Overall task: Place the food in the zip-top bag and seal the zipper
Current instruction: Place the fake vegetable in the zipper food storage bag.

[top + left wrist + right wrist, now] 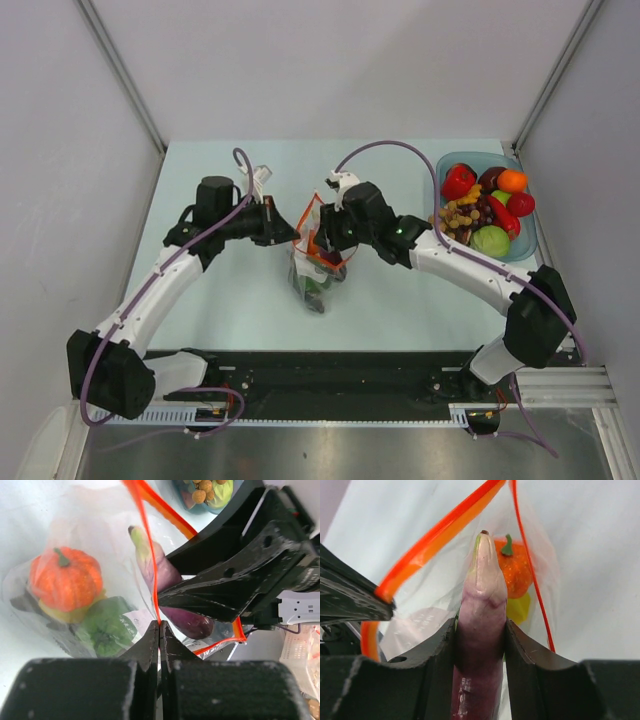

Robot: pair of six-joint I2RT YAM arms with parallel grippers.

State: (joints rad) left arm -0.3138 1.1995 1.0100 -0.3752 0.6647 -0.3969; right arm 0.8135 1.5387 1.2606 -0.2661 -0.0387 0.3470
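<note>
While your left pincer [159, 629] pinches the zipper [151, 565], holding the zip-top bag [318, 285] open on the table [220, 300], your right pincer [480, 635] clamps the purple eggplant [481, 600] mid-body, tip inside the mouth. Eggplant: stiff, glossy, probably slippery; bag flimsy.

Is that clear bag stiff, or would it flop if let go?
Probably floppy: the bag is thin and crinkled, its mouth held up where the left fingers pinch the orange strip. Released, it would likely sag. The pumpkin inside probably weighs its bottom down, so it shouldn't slide easily.
</note>
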